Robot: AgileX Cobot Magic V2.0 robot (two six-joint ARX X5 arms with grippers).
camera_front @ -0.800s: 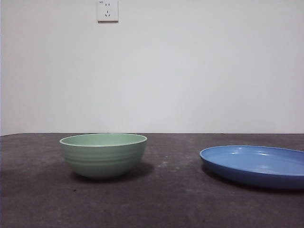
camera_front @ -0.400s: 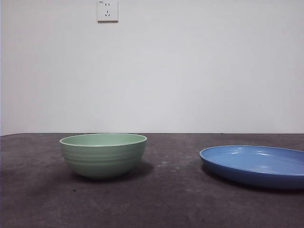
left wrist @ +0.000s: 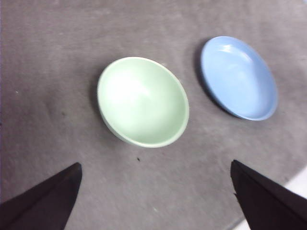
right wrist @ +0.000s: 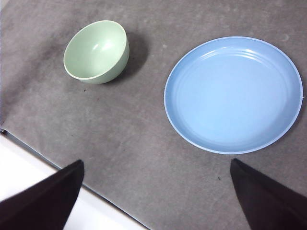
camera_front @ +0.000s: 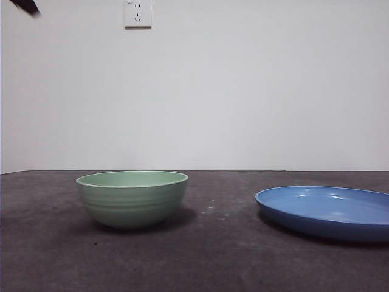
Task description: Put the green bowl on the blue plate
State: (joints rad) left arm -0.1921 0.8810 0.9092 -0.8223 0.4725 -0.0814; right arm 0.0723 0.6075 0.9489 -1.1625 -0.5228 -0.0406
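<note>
The green bowl [camera_front: 132,198] stands upright and empty on the dark grey table at the left. The blue plate [camera_front: 328,212] lies to its right with a gap between them, also empty. In the left wrist view my left gripper [left wrist: 154,164] is open high above the table, with the bowl [left wrist: 143,101] and the plate [left wrist: 238,77] below it. In the right wrist view my right gripper [right wrist: 156,163] is open high above the table, near the plate [right wrist: 233,94], with the bowl [right wrist: 96,50] farther off. Neither gripper touches anything.
A black arm tip [camera_front: 24,6] shows at the top left corner of the front view. A white wall with a socket [camera_front: 138,13] stands behind the table. The table's pale edge [right wrist: 29,177] shows in the right wrist view.
A black arm tip has come into the top left corner of the front view. The bowl and the plate have not moved.
</note>
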